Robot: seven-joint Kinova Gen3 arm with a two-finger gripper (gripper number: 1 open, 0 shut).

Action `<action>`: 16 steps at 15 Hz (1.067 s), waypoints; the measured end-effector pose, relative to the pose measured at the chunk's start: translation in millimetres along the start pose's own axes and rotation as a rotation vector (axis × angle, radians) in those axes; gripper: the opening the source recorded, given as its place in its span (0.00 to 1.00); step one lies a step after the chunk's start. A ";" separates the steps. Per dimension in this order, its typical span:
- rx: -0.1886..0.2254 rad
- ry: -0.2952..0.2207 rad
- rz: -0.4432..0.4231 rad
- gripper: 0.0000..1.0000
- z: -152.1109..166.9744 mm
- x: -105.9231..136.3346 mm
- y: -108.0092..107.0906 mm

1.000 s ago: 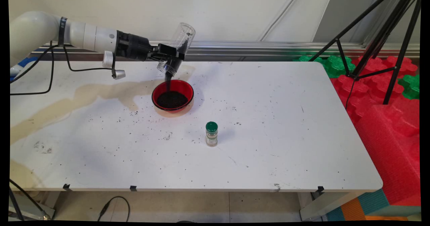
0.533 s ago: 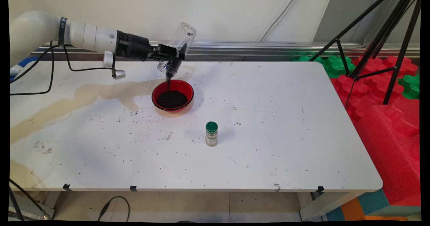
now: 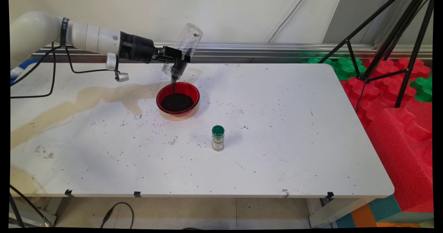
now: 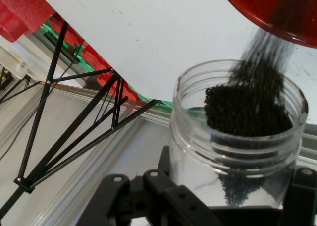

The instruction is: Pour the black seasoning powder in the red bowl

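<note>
White tabletop [image 3: 277,122], stained and speckled with dark grains, carries a red bowl [image 3: 178,98]. Above it the claw [image 3: 178,60] stays clamped on a tilted clear jar [image 3: 182,49], its dark stream thinner than before. Nearby stands a green-capped spice bottle [image 3: 218,137].

stained white surface [image 3: 277,122] below the end effector [image 3: 178,58]; pale wall [image 3: 242,11] behind it; black tripod [image 3: 391,39] and red foam blocks [image 3: 401,122] far beyond.
</note>
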 end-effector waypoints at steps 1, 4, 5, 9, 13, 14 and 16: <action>0.001 0.000 0.003 0.00 -0.1 0.1 -0.1; 0.003 0.002 0.014 0.00 -0.5 0.4 -0.2; 0.004 0.003 0.019 0.00 -0.7 0.6 -0.3; 0.008 0.006 0.034 0.00 -1.0 1.2 -0.7; 0.011 0.008 0.051 0.00 -1.3 1.6 -1.1; 0.012 0.009 0.055 0.00 -1.4 1.7 -1.2; 0.015 0.010 0.068 0.00 -1.8 1.8 -1.4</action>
